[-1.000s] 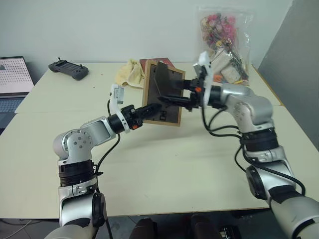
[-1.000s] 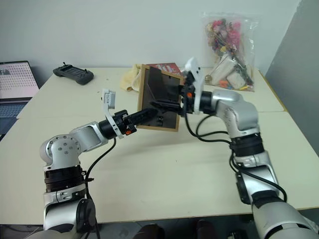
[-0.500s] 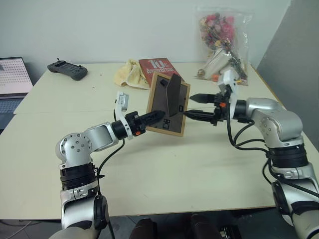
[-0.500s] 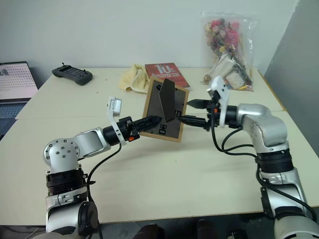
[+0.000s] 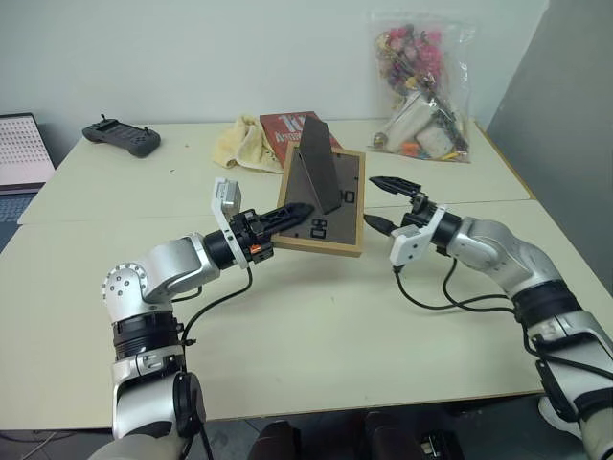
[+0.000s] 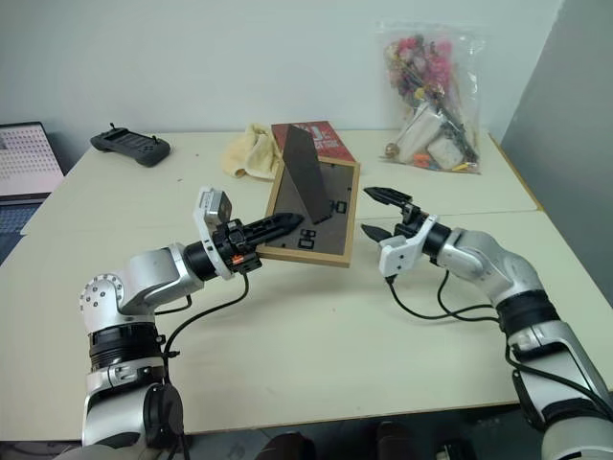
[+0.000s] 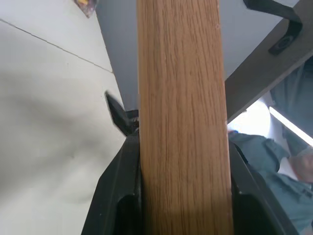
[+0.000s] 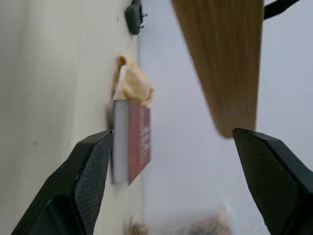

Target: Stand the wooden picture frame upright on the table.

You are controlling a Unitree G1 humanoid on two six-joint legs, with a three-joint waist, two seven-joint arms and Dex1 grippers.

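The wooden picture frame (image 5: 330,213) is at the middle of the table (image 5: 316,326), tilted back, its dark grey back panel facing up and towards me. Its fold-out stand (image 5: 319,177) sticks up from the back. My left gripper (image 5: 292,213) is shut on the frame's left border; the left wrist view shows the light wood edge (image 7: 181,122) clamped between its fingers (image 7: 120,196). The frame's lower edge is close to the tabletop; whether it touches I cannot tell. My right gripper (image 5: 374,199) stands open just right of the frame, apart from it.
Behind the frame lie a red book (image 5: 287,125) and a yellow cloth (image 5: 244,144). A clear bag of colourful items (image 5: 421,91) stands at the back right. A black controller (image 5: 120,136) and a laptop (image 5: 19,153) are at the far left.
My right gripper has let go of the frame's back and drawn away to the right and down. The left gripper has rolled, tilting the frame from steep to leaning back.
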